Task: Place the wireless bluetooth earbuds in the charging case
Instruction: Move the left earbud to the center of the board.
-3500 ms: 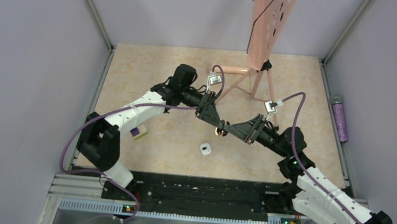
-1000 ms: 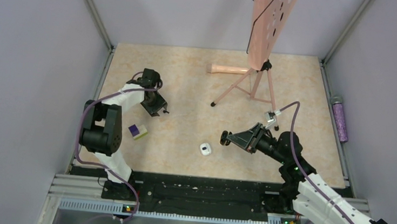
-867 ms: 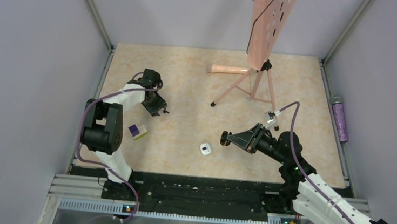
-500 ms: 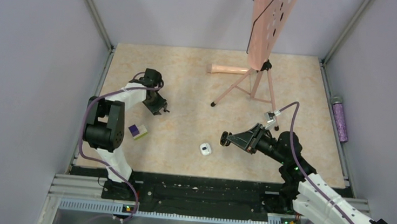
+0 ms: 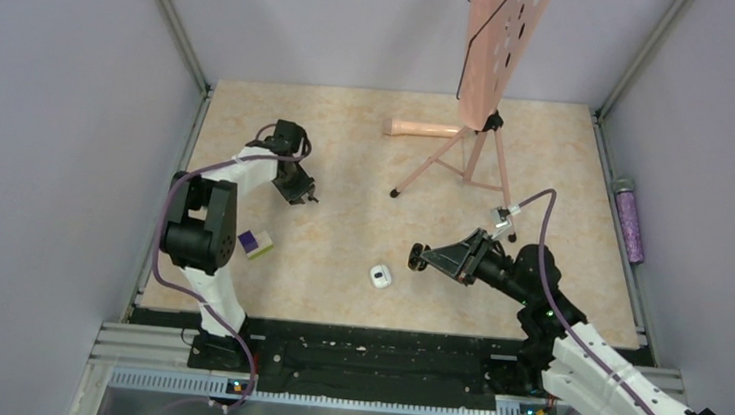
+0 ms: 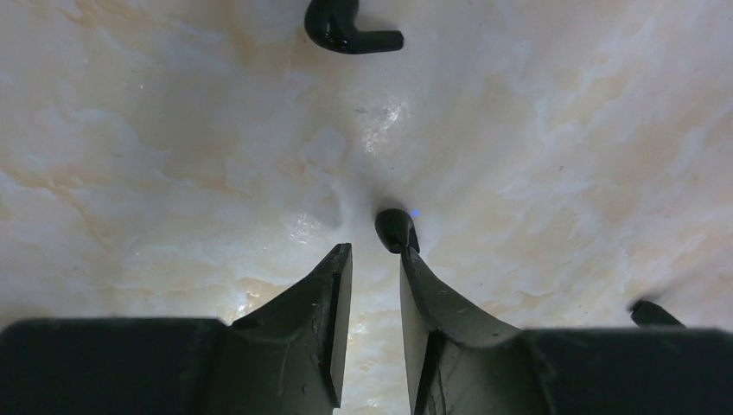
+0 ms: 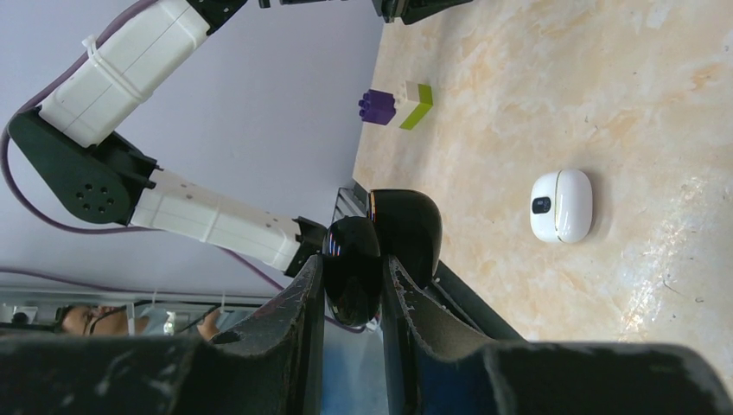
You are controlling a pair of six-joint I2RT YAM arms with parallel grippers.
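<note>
Two black earbuds lie on the beige table in the left wrist view: one (image 6: 346, 26) far ahead, the other (image 6: 396, 230) right at the tip of my left gripper's right finger. My left gripper (image 6: 374, 252) points down at the table at the far left (image 5: 305, 192). Its jaws stand a narrow gap apart with nothing between them. My right gripper (image 7: 353, 259) is shut on a glossy black charging case (image 7: 406, 226) with its lid open. It holds the case above the table right of centre (image 5: 420, 256).
A small white oval case (image 5: 381, 276) lies on the table near the right gripper and also shows in the right wrist view (image 7: 562, 205). A purple-and-yellow block (image 5: 257, 244) sits by the left arm. A pink stand (image 5: 469, 146) is at the back. A purple bottle (image 5: 630, 218) lies past the right edge.
My left gripper has drawn back from the middle, where it met the right gripper, to the far left, then shifted slightly right and back. The right gripper barely moved in the last second.
</note>
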